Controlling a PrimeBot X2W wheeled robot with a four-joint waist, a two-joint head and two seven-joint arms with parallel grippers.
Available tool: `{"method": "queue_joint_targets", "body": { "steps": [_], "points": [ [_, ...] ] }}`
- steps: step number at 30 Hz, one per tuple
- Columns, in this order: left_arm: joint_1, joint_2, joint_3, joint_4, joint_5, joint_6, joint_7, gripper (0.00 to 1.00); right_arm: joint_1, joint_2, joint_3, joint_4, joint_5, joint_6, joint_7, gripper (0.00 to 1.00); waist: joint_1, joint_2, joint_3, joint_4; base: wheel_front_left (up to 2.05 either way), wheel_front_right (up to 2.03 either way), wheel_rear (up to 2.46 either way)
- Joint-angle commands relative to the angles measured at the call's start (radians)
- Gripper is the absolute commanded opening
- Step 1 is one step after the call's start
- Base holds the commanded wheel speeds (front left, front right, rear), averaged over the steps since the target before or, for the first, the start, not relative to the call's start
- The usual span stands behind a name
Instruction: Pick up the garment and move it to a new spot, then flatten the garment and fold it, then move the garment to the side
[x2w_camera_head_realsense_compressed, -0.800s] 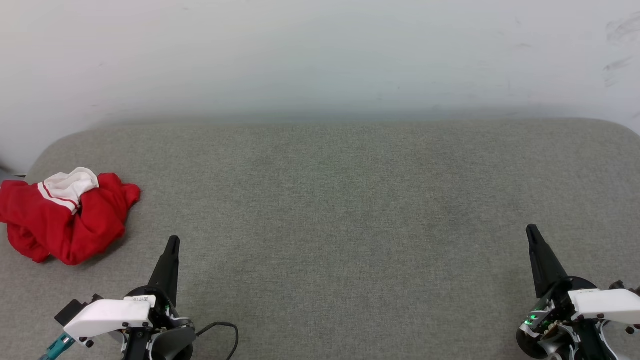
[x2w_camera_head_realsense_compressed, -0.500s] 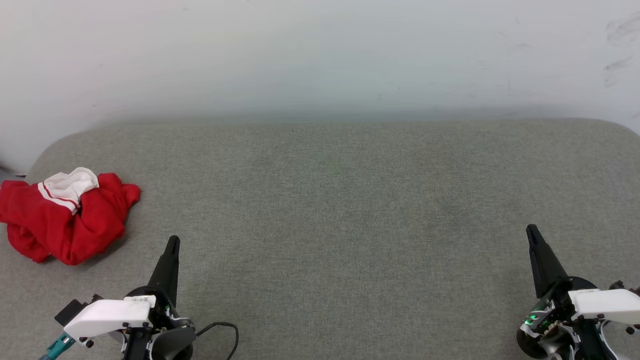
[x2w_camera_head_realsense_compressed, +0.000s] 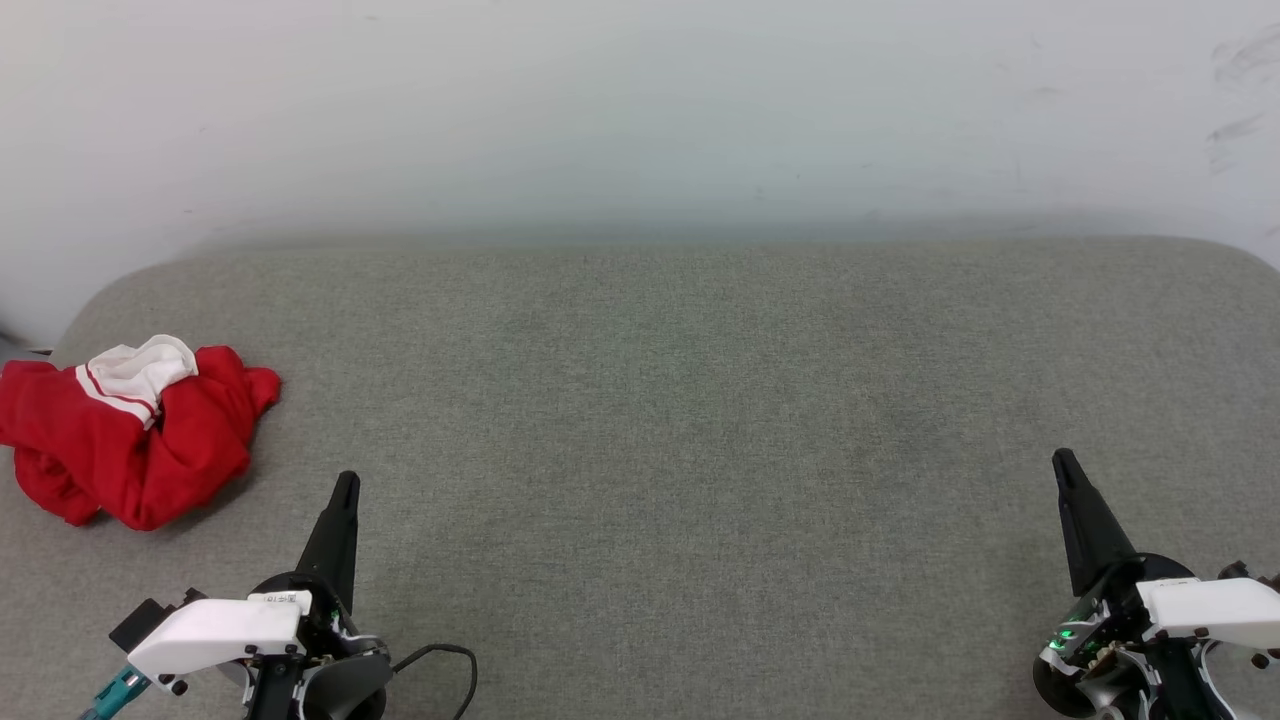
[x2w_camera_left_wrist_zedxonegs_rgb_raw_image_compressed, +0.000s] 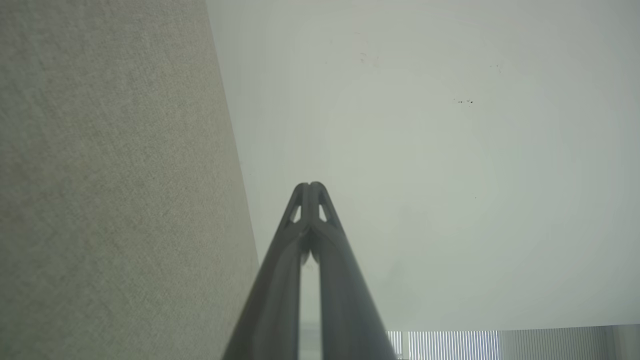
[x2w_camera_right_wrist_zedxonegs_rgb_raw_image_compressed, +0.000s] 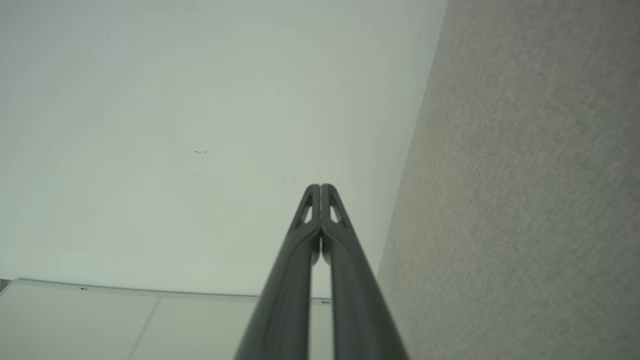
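No change is to be seen over the last instants. The bright red garment (x2w_camera_head_realsense_compressed: 130, 445), a T-shirt with a white, red-striped sleeve showing on top, is left crumpled in the same heap at the far left of the grey woven-fabric padded surface (x2w_camera_head_realsense_compressed: 660, 420), and neither arm has been moved. The task is therefore judged not yet begun, with the pick-up still to be made. The left gripper (x2w_camera_head_realsense_compressed: 346, 484), two long dark fingers on a white wrist, is held low at the near left and pointed toward the pale wall (x2w_camera_head_realsense_compressed: 640, 110). It is near the garment but apart from it. The right gripper (x2w_camera_head_realsense_compressed: 1062, 460) is held likewise at the near right, well apart from the garment. In both wrist views the fingers are seen pressed together at the tips, with nothing clamped between them. The left arm is judged the better placed for the first reach.
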Motion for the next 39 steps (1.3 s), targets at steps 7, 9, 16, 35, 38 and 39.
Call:
{"method": "queue_joint_targets", "body": {
  "steps": [7,9,16,35,38,39],
  "points": [
    [-0.008,-0.001,0.002,-0.001,0.000,-0.004,0.004,0.00,-0.011,0.002,-0.001,0.000,0.004,0.000,0.001,0.00,0.0000,0.0000,0.000,0.000,0.00,0.00,0.00],
    [-0.008,-0.001,0.002,-0.001,0.000,-0.004,0.004,0.00,-0.011,0.002,-0.001,0.000,0.004,0.000,0.001,0.00,0.0000,0.0000,0.000,0.000,0.00,0.00,0.00],
    [-0.008,-0.001,0.002,-0.001,0.000,-0.004,0.004,0.00,-0.011,0.002,-0.001,0.000,0.004,0.000,0.001,0.00,0.0000,0.0000,0.000,0.000,0.00,0.00,0.00],
    [0.036,-0.003,-0.007,-0.008,0.079,0.000,-0.061,1.00,0.045,0.001,-0.010,0.010,-0.103,0.000,-0.059,1.00,0.0000,0.0000,0.002,0.000,0.00,0.00,0.00],
    [0.034,-0.003,0.003,-0.017,0.127,0.000,-0.075,1.00,0.046,0.001,-0.020,-0.003,-0.148,0.000,-0.073,1.00,0.0000,0.0000,0.002,0.001,0.00,0.00,0.00],
    [0.033,-0.003,0.006,-0.022,0.145,0.002,-0.079,1.00,0.046,0.001,-0.024,-0.009,-0.166,0.000,-0.078,1.00,0.0000,0.0000,0.002,0.001,0.00,0.00,0.00]
  ]
}}
